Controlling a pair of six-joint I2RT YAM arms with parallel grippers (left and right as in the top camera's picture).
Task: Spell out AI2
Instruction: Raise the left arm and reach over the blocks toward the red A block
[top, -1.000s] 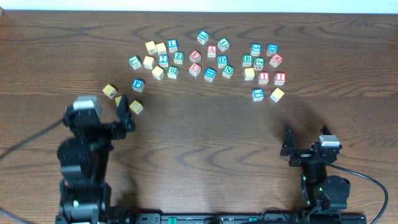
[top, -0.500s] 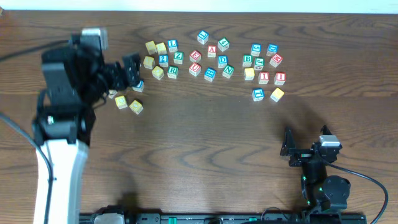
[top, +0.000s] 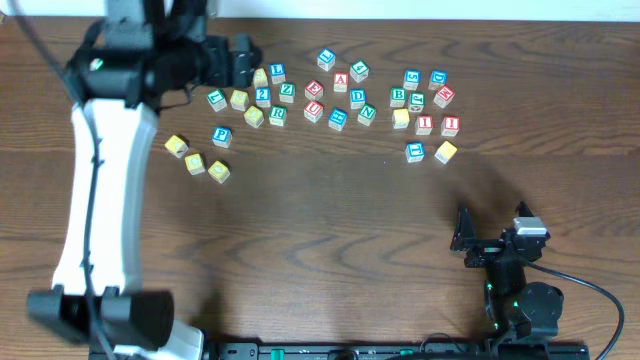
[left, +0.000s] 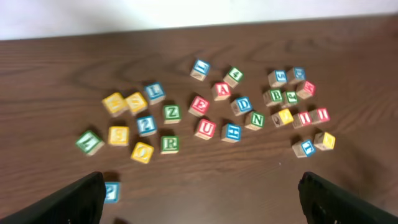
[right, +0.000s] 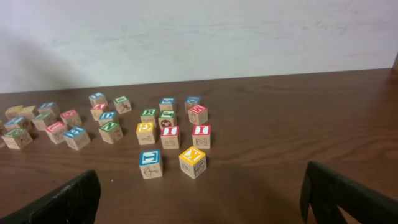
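Red A block sits near the far middle of a loose scatter of letter blocks on the dark wooden table, with a green-lettered block just beside it. The blue 2 block lies toward the left of the scatter, next to a green Z block. At the right side, one red I block and a second red I block stand side by side.

The left gripper is over the far-left edge of the scatter, high above the table. Its wrist view shows its fingers spread wide with nothing between them. The right gripper is low at the near right, well apart from every block. Its fingers are also wide apart and empty. Three yellow blocks lie apart from the rest, at the near left.
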